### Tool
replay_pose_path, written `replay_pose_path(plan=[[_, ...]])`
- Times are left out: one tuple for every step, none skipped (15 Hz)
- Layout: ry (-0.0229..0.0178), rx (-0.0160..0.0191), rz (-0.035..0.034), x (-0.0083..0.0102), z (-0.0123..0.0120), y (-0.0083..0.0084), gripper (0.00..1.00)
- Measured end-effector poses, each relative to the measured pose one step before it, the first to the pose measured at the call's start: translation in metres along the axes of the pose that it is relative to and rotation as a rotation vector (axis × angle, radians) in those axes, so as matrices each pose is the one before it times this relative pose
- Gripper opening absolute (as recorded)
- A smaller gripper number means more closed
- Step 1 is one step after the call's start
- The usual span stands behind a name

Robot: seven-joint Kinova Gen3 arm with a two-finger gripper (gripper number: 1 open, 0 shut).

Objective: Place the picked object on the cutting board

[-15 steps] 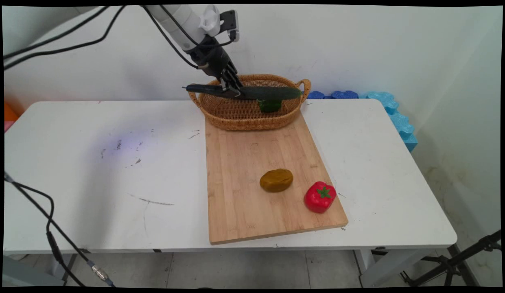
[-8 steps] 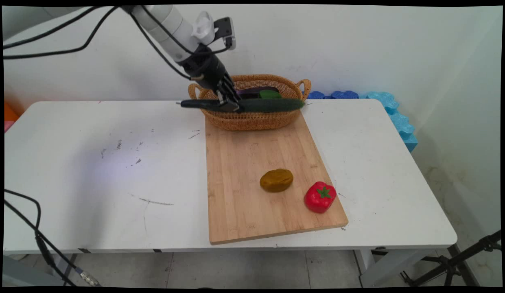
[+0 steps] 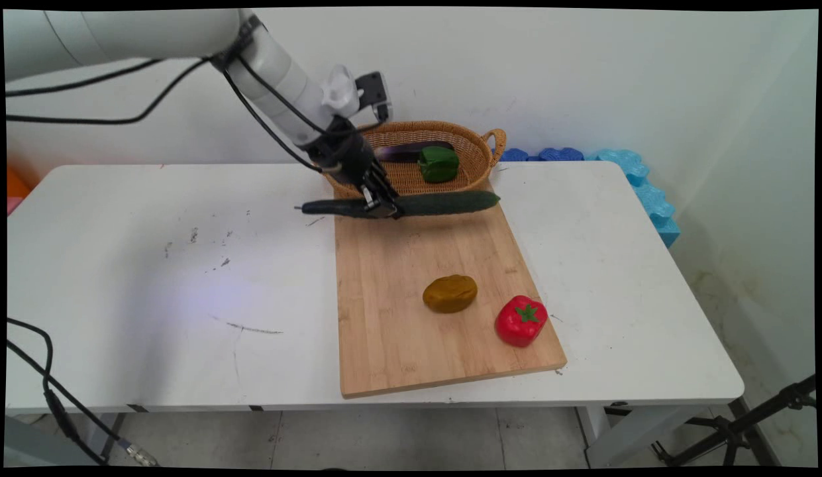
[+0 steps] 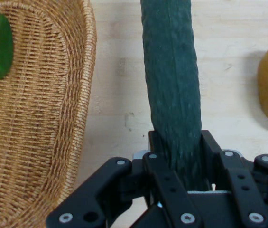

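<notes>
White table (image 3: 152, 278) carries a cutting board (image 3: 397, 331); your gripper (image 3: 379, 207) pinches a cucumber (image 3: 444, 202) level above the board's far end, beside the wicker basket (image 3: 473, 142). Keep it level and clear of the potato (image 3: 450, 293).

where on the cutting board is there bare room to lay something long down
The cutting board is bare along its left half and across the middle, between the cucumber held in the claw and the potato. Its near right corner is crowded by the potato and red pepper. The basket borders the far edge.
</notes>
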Motion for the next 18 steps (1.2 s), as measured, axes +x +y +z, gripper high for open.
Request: replay_pose_path(plan=[[-0.00068, 0.00343, -0.00979, -0.00229, 0.00677, 0.00113, 0.00], [-0.00192, 0.00496, -0.01226, -0.00306, 0.00823, 0.00061, 0.00], [-0.00182, 0.00423, -0.01118, -0.00311, 0.00821, 0.00025, 0.00], [-0.00147, 0.00293, -0.00831, -0.00237, 0.00694, 0.00002, 0.00], [-0.00104, 0.00201, -0.00512, -0.00160, 0.00474, -0.00027, 0.00], [-0.00167, 0.00267, -0.00723, -0.00235, 0.00675, -0.00043, 0.00], [-0.00215, 0.00193, -0.00764, -0.00249, 0.00756, -0.00059, 0.00], [-0.00221, -0.00003, -0.00524, -0.00232, 0.00739, -0.00023, 0.00], [-0.00132, -0.00093, -0.00333, -0.00178, 0.00589, 0.00001, 0.00], [0.00056, -0.00211, -0.00286, -0.00155, 0.00625, 0.00044, 0.00], [0.00113, -0.00255, -0.00167, -0.00132, 0.00561, 0.00074, 0.00], [0.00130, -0.00228, -0.00090, -0.00101, 0.00428, 0.00072, 0.00], [0.00157, -0.00279, -0.00009, -0.00119, 0.00433, 0.00102, 1.00], [0.00130, -0.00285, 0.00092, -0.00120, 0.00362, 0.00112, 1.00], [0.00087, -0.00230, 0.00084, -0.00119, 0.00250, 0.00103, 1.00], [0.00104, -0.00262, 0.00272, -0.00121, 0.00204, 0.00127, 1.00], [0.00143, -0.00252, 0.00383, -0.00105, 0.00108, 0.00116, 1.00], [0.00129, -0.00136, 0.00420, -0.00088, 0.00028, 0.00083, 1.00]])
